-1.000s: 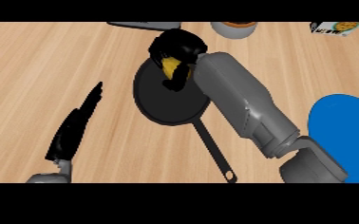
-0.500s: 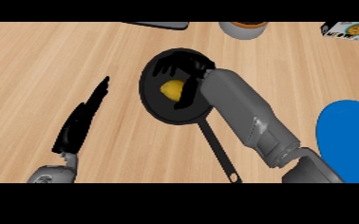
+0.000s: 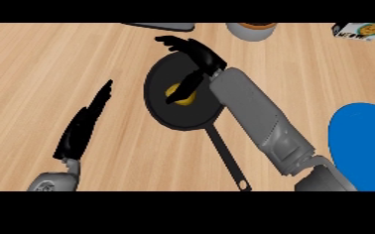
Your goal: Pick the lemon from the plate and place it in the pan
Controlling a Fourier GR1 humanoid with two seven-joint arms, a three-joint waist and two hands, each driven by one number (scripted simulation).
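Lemon [image 3: 187,98] sits inside the pan [image 3: 167,120], near the middle of the pan floor and partly covered in the head view by one dark digit of the right hand [image 3: 204,59]. Right hand is over the far half of the pan, fingers apart and spread toward the upper left, clamped on nothing. One digit angles down across the lemon; cannot tell whether it touches the fruit or hangs above it. Grey right forearm [image 3: 256,114] runs from the lower right corner and crosses the pan's right rim. Pan handle [image 3: 227,158] points toward the near edge of the view, just left of that forearm. Blue plate [image 3: 356,144] is cut off by the right edge, well apart from the pan, with the forearm between them. Left hand [image 3: 84,124] lies to the left of the pan, fingers straight and together, holding nothing, with a strip of bare wooden counter [image 3: 73,54] between it and the pan rim. Widest open counter is at the upper left. Along the far edge: a dark flat object [image 3: 161,26], a grey bowl [image 3: 253,30] just beyond the pan, and a small item [image 3: 356,31] in the top right corner, too cropped to identify.
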